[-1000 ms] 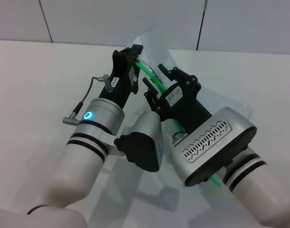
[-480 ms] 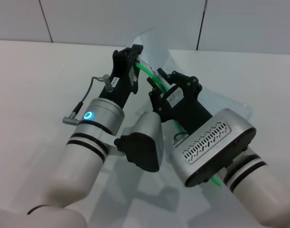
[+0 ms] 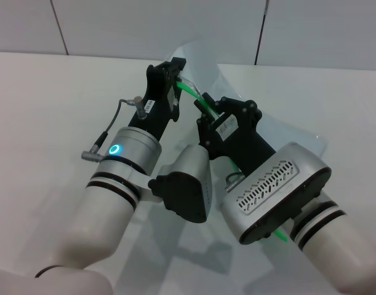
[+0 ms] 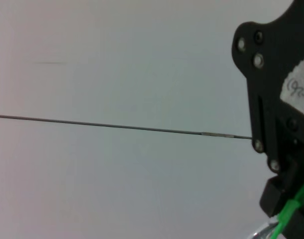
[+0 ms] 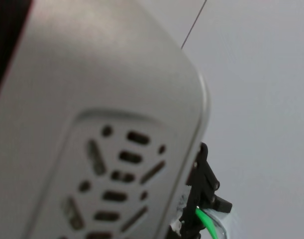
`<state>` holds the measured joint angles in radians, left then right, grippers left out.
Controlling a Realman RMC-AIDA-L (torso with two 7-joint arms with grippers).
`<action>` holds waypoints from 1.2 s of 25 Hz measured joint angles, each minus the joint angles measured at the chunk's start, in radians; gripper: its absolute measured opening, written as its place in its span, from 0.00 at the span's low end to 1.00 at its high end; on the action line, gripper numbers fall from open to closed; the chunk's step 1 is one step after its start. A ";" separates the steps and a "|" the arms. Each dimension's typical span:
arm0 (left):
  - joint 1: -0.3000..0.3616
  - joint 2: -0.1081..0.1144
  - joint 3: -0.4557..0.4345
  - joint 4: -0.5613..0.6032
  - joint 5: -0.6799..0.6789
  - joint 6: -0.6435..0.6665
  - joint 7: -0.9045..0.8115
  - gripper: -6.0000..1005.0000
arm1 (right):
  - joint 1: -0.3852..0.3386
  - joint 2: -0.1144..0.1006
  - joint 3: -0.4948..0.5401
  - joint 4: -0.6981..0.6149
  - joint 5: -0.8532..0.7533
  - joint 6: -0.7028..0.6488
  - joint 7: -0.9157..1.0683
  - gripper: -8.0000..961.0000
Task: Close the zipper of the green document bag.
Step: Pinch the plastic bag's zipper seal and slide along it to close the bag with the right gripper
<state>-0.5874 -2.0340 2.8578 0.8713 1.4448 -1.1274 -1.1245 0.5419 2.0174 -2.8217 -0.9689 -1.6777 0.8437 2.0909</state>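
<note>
One thin bright green plastic zipper (image 3: 197,101), long axis slanting from frame's upper centre down toward lower right, along one edge of one translucent pale blue-green plastic document bag (image 3: 280,132). Two black grippers: left gripper (image 3: 173,72) clamped on the zipper's upper end; right gripper (image 3: 207,112) closing around the strip just below.

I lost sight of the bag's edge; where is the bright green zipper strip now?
In the head view, the bright green zipper strip runs diagonally at centre, between the left tool and the right tool.
</note>
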 joint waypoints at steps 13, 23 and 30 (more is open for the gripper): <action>0.000 0.000 0.000 -0.001 0.000 0.024 0.014 0.07 | -0.003 0.001 -0.003 0.003 0.003 0.023 -0.001 0.10; 0.000 0.000 0.000 0.000 0.000 0.025 0.011 0.07 | -0.005 0.001 -0.005 0.004 0.001 0.026 -0.002 0.10; 0.002 0.000 0.000 0.002 0.011 0.003 -0.019 0.07 | -0.006 0.001 -0.005 0.004 0.001 0.027 -0.002 0.09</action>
<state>-0.5851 -2.0339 2.8579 0.8738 1.4556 -1.1242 -1.1435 0.5354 2.0187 -2.8271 -0.9650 -1.6766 0.8706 2.0893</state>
